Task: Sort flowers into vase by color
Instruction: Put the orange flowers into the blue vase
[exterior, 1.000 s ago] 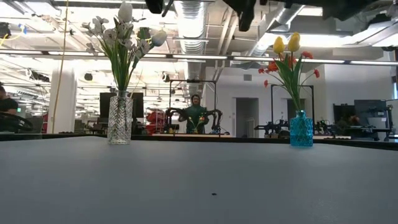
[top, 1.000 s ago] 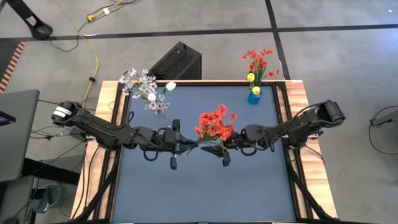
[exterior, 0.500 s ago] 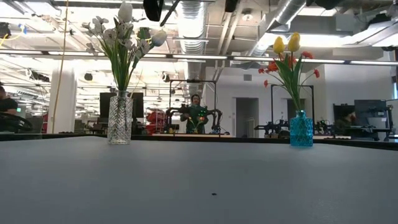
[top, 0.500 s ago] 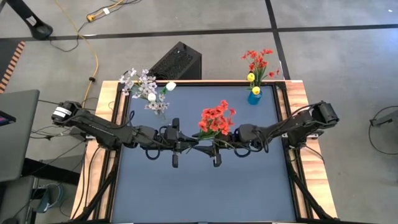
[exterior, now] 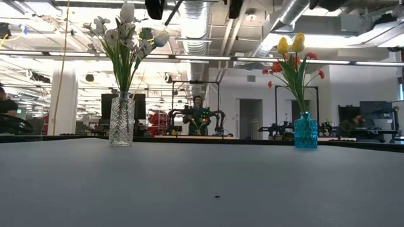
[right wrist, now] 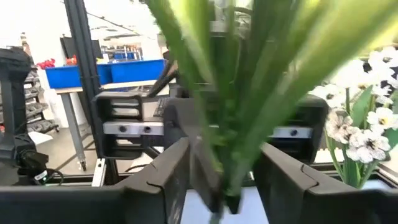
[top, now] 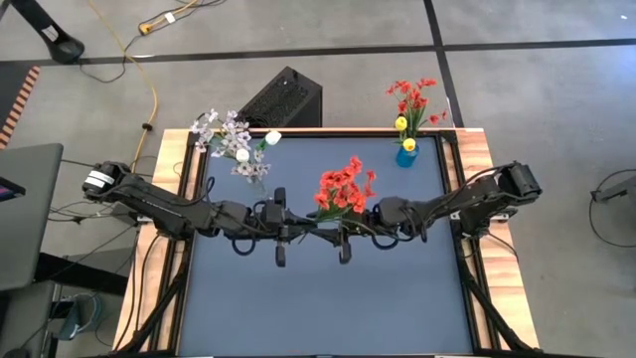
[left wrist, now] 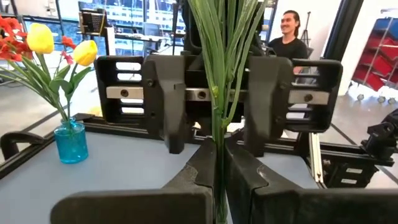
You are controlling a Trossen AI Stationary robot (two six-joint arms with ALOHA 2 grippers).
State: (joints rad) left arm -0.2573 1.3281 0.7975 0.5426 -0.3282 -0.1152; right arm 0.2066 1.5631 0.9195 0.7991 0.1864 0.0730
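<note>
- Bunch of red artificial blossoms on thin green stems [top: 343, 191]: above mid-desk, between my two arms.
- Left jaws [left wrist: 219, 163]: clamped on the stems.
- Right jaws [right wrist: 219, 167]: part-open around the stems, grip unclear.
- Advice: secure the right grip before the left releases; target, blue glass vase [top: 405, 155].

Seen from above, both arms meet mid-worktop [top: 318, 298]. The left gripper [top: 298, 235] and right gripper [top: 350, 234] face each other beneath a red bunch [top: 343, 189]. A clear vase [top: 256, 175] of white flowers [top: 227, 134] stands back-left, a blue vase [top: 405, 156] back-right.
</note>
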